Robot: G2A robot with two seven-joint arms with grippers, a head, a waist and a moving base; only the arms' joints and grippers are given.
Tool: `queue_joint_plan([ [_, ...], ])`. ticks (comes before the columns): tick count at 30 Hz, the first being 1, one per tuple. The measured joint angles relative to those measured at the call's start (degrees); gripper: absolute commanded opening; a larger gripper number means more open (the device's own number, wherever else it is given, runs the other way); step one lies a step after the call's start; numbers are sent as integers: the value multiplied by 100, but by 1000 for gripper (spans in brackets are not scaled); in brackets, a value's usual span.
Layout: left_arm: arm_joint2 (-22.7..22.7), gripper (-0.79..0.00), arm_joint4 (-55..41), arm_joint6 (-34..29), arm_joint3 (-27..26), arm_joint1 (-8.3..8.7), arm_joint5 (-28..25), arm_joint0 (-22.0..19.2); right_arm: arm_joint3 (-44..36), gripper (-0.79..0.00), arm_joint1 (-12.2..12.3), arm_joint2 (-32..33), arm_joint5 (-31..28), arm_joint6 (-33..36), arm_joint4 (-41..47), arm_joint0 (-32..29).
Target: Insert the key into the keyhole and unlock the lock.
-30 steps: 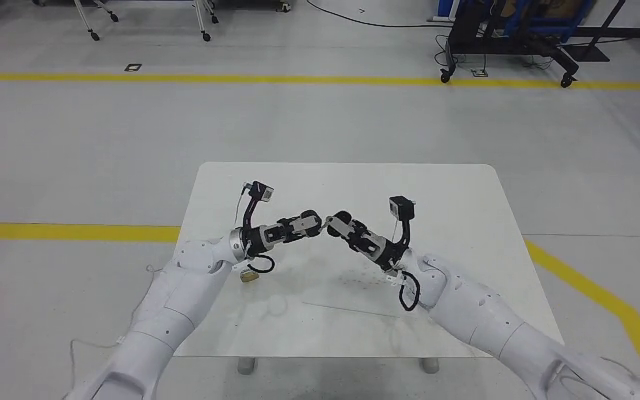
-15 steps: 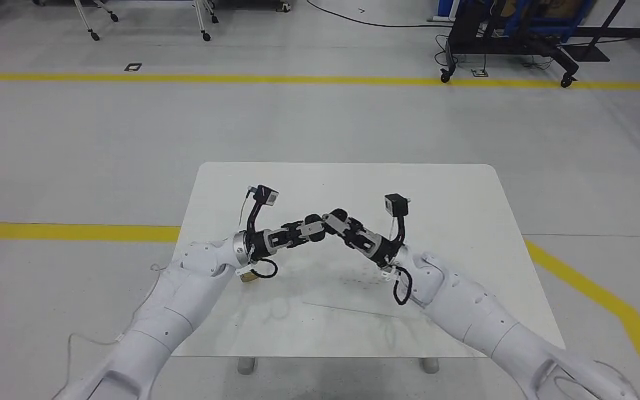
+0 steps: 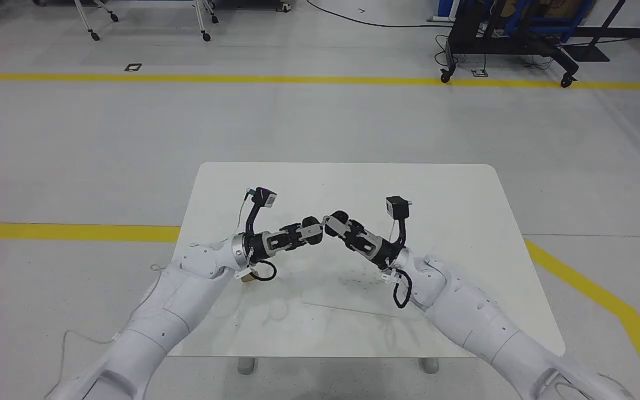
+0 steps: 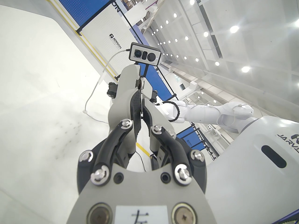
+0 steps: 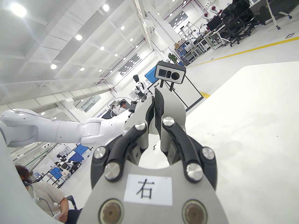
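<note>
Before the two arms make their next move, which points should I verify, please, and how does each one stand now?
1. Left gripper shut: ok.
2. Right gripper shut: ok.
3. Grippers face each other tip to tip above the table: ok.
4. Key held: cannot tell; a small metal piece sits at the left gripper's tip.
5. Key lined up with the keyhole: cannot tell.
6. Small tan object on the table by the left arm, out of the way: ok; what it is, cannot tell.
</note>
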Motion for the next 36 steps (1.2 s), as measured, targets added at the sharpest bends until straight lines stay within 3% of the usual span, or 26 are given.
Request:
queue_joint_plan([
  [6, 114, -785, -91, 70, 93, 38, -70, -82, -72, -785, -20, 168, -61, 116, -83, -119],
  [7, 131, -785, -124, 75, 113, 46, -74, -105, -83, -514, -24, 201, -79, 146, -86, -138],
  [8, 145, -785, -148, 78, 123, 51, -77, -119, -90, 0, -25, 227, -97, 167, -86, -152],
  [16, 232, -785, -453, 97, 185, 121, -97, -178, -119, 0, -28, 346, -189, 238, -64, -211],
  [28, 288, -785, -965, -295, 175, 187, 294, -264, -148, 0, -26, 362, -125, 280, -118, -217],
  [36, 406, -785, -921, -694, 217, 201, 693, -413, -345, 0, 206, 898, 489, 1317, -833, -262],
])
